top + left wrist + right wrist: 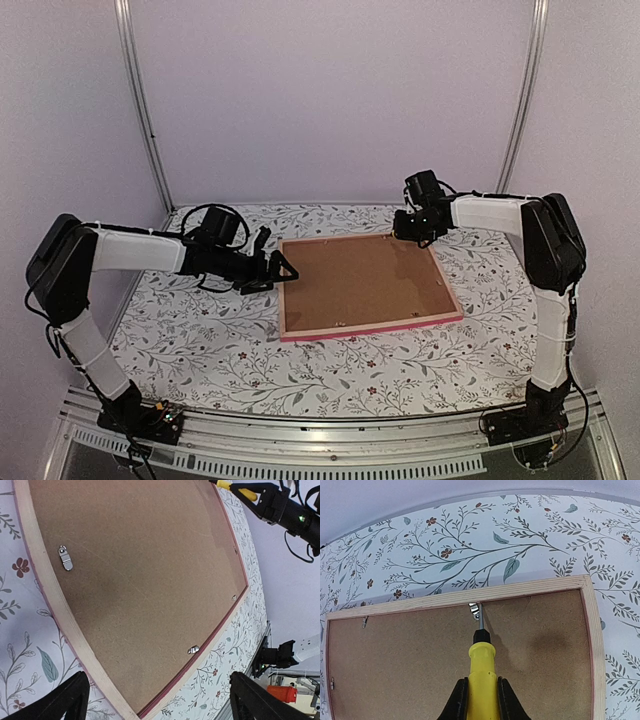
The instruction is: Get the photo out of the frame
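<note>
The frame [370, 327] lies face down in the middle of the table, its pink edge toward me and a plain brown backing board [360, 280] filling it. The photo is hidden under that board. My right gripper [481, 700] is shut on a yellow-handled screwdriver [481, 670], whose metal tip rests at a small metal tab [475, 610] on the frame's far rail [530, 591]. My left gripper [275, 255] hovers open just off the frame's left side, nothing between its fingers [70, 697]. Its view shows the frame's near left corner [127, 707].
More metal tabs [65, 558] [193, 650] [365, 622] sit along the backing board's edges. A floral cloth [200, 340] covers the table. A metal rail [330, 440] runs along the near edge, and two upright poles [140, 100] stand at the back.
</note>
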